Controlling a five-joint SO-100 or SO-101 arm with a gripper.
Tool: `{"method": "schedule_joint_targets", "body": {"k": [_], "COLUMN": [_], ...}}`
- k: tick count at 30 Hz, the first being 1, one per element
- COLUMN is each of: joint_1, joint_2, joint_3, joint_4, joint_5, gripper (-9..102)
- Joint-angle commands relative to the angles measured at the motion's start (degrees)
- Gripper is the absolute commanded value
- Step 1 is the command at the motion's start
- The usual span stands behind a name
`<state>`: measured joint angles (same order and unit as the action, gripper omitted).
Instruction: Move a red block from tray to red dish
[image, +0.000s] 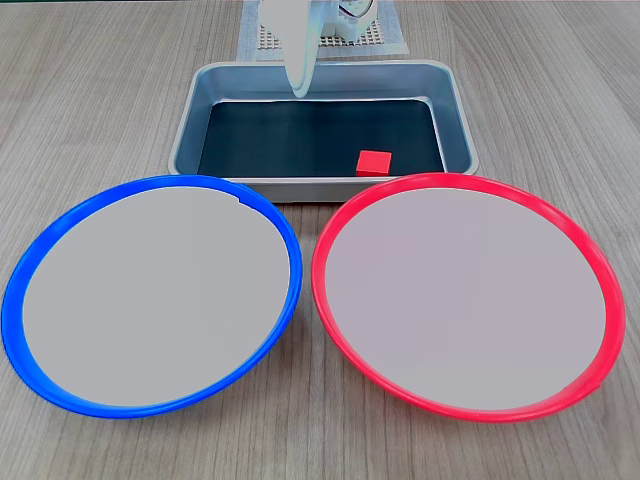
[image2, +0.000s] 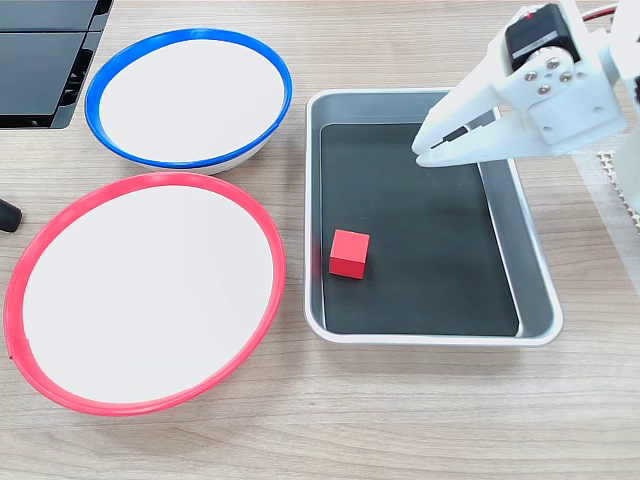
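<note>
Pale wood-grain bench (image2: 400, 420) under everything, nothing fancy. Your red block (image2: 349, 253) sits on the dark floor of the tray (image2: 440, 335), down near the wall closest to the red dish (image2: 60, 390). The white pincer (image2: 420, 150) hangs over the far end of the tray, well apart from the block, fingers pressed nearly together with only a thin slit showing, gripping nothing.

What can bite you: the block is close to the tray wall, so if you drop in with the jaws across that wall, one finger could land on the rim and shove the block instead of straddling it. You also need to spread the jaws first. On the carry, the blue dish (image2: 120, 135) sits right beside the red one, so don't drift.

In the low front fixed view the pincer tip (image: 300, 85) is blurry and the arm is cut off at the top.
</note>
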<state>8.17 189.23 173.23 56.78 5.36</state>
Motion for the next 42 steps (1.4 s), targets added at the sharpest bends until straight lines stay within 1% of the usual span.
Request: {"method": "schedule_joint_targets", "body": {"k": [1,24,29,30,32,33,36,37,38,39,41,42], "joint_1": [-0.26,-0.26,-1.85,-1.49,-0.44,-0.44,0.09,1.05,2.11,3.25,3.96,3.6], "joint_2": [1.41,1.41,1.41,1.41,1.41,0.7,-7.38,-10.99,-14.41,-17.84,-25.58,-29.97], "joint_3": [0.0,0.0,0.0,0.0,-0.09,-0.53,-4.39,-6.33,-8.7,-10.99,-16.35,-19.69], "joint_4": [0.26,0.26,0.26,0.09,-1.32,-1.67,-1.41,-1.32,-1.93,-2.72,-5.71,-5.63], "joint_5": [-0.53,-0.53,-2.99,-5.98,-18.9,-27.25,-59.5,-67.85,-72.16,-74.18,-75.15,-76.11], "gripper": [0,0,0,0,0,0,0,0,0,0,0,0]}}
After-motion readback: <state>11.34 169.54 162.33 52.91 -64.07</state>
